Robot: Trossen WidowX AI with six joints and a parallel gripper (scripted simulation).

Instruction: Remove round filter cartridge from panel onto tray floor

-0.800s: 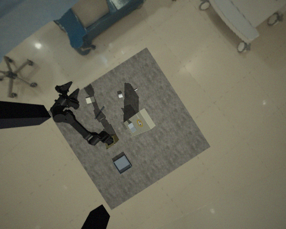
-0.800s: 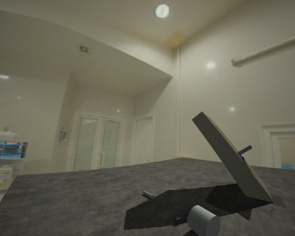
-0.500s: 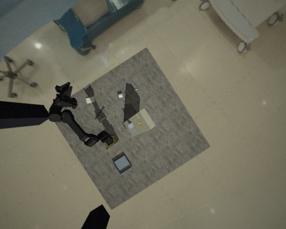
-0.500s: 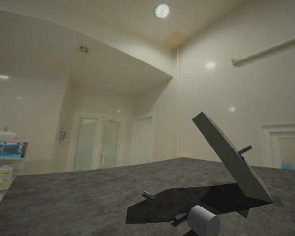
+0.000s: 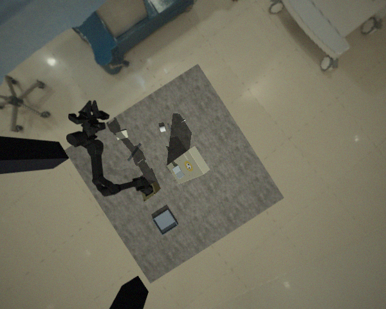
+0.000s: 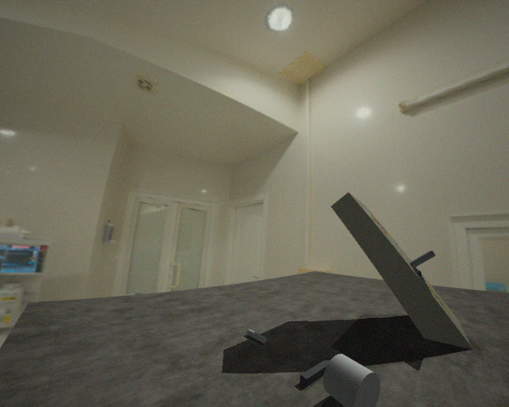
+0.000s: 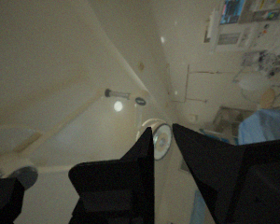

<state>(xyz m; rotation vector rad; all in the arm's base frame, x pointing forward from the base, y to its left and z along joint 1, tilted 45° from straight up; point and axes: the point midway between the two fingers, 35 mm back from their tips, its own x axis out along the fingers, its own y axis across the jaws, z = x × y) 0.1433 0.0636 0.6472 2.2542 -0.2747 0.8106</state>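
The beige service panel (image 5: pixel 200 161) (image 6: pixel 379 258) stands tilted on the grey table. A yellow ring (image 5: pixel 188 161) surrounds a small round light-and-dark spot on its face; I cannot tell whether this is the cartridge, and no slots can be made out. The blue-grey tray (image 5: pixel 165 221) stands apart from the panel and looks empty. My gripper (image 5: pixel 92 102) (image 7: pixel 161 129) is partly open, with a narrow gap between its fingertips and nothing in it. It is raised high at the table's left corner, far from the panel and tray, and is out of sight in the exterior view.
A pale cylinder (image 5: pixel 162 127) (image 6: pixel 350 380) lies beyond the panel, with a small pale rod (image 6: pixel 256 336) farther off. A pale block (image 5: pixel 121 134) and a thin dark bar (image 5: pixel 134 152) are nearer the arm. A light plate (image 5: pixel 177 170) is on the panel face.
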